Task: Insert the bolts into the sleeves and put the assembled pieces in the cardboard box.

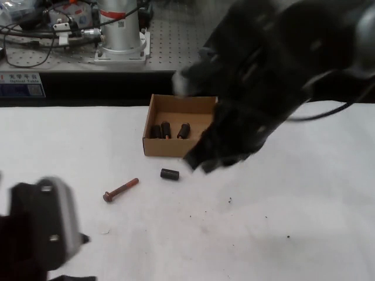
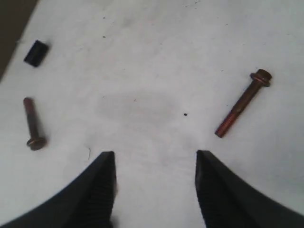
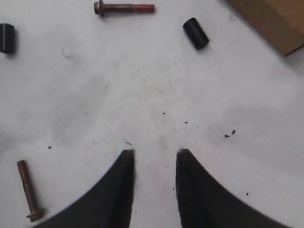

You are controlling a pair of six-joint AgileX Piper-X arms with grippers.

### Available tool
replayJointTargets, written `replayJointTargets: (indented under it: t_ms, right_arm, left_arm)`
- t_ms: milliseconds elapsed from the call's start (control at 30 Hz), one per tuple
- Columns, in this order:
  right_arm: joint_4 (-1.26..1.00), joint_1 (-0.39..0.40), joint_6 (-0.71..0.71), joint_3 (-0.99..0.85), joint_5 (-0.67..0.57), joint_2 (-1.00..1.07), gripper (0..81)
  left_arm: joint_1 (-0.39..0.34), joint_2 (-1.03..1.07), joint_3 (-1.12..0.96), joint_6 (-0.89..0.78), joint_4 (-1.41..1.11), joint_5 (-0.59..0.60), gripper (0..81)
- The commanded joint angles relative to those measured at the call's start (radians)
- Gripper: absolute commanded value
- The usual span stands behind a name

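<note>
Currently, the white tabletop (image 1: 304, 222) carries every loose part. The parts lie flat and apart from one another, which leaves room for a hand to close on each.

The cardboard box (image 1: 167, 147) stands open-topped toward the far side of the tabletop, a position that either arm could plausibly reach. Three assembled pieces (image 1: 166, 129) lie side by side inside it, grouped toward one side wall, so that portion of the task is judged complete.

The right hand (image 3: 156, 152) hangs above bare tabletop near a corner of the box. Its fingers are a little apart and hold nothing. The left hand (image 2: 156, 153) also hangs over bare tabletop, with its fingers wide apart and empty.

One bolt (image 1: 121, 190) lies in front of the box. One sleeve (image 1: 169, 174) lies near its threaded end without touching it. This pair is the likely next assembly.

A second bolt (image 3: 28, 197) and a second sleeve (image 3: 6, 38) lie farther off, well apart from each other. Judged from this layout, two insertions are not yet done.
</note>
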Motion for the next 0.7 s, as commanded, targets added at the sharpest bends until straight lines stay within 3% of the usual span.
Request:
replayJointTargets:
  t_ms: [0, 400, 667]
  right_arm:
    - [-0.010, -0.013, 0.007, -0.002, -0.030, -0.025, 23.0]
    - [-0.183, -0.080, -0.015, 0.026, -0.123, -0.027, 23.0]
    - [-0.086, -0.067, -0.024, -0.114, -0.119, 0.226, 23.0]
  left_arm:
    - [-0.058, 0.129, -0.083, 0.062, -0.022, 0.020, 38.2]
    - [-0.194, 0.388, -0.203, 0.125, 0.014, 0.018, 38.2]
    - [-0.204, 0.373, -0.203, 0.125, 0.124, -0.194, 36.3]
